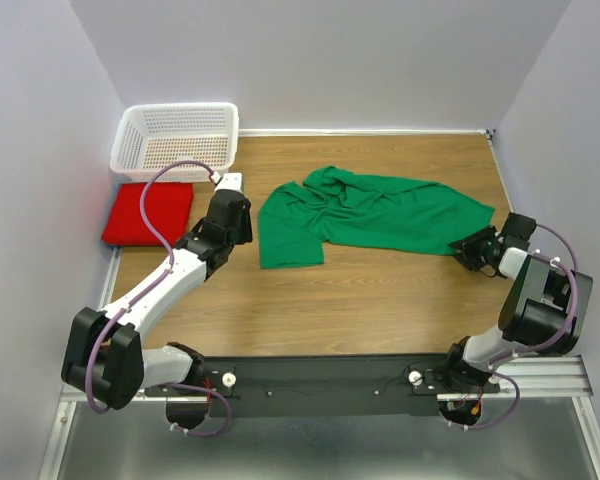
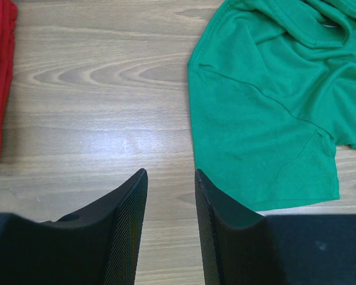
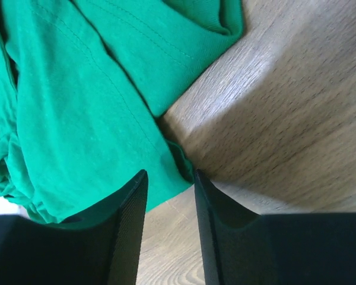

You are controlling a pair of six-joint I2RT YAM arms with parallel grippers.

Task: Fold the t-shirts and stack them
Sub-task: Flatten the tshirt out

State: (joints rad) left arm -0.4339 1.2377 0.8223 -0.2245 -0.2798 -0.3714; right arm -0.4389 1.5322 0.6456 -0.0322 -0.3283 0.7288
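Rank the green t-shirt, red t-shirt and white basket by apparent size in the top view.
1. green t-shirt, spread out.
2. white basket.
3. red t-shirt, folded; somewhat smaller than the basket.

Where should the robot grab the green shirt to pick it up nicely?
Probably by its flat outer edges, one tool on each. The green t-shirt lies spread sideways, bunched in the middle. The left tool would come from the left at the flat lower-left flap, the right tool from the right at the thin corner beside it.
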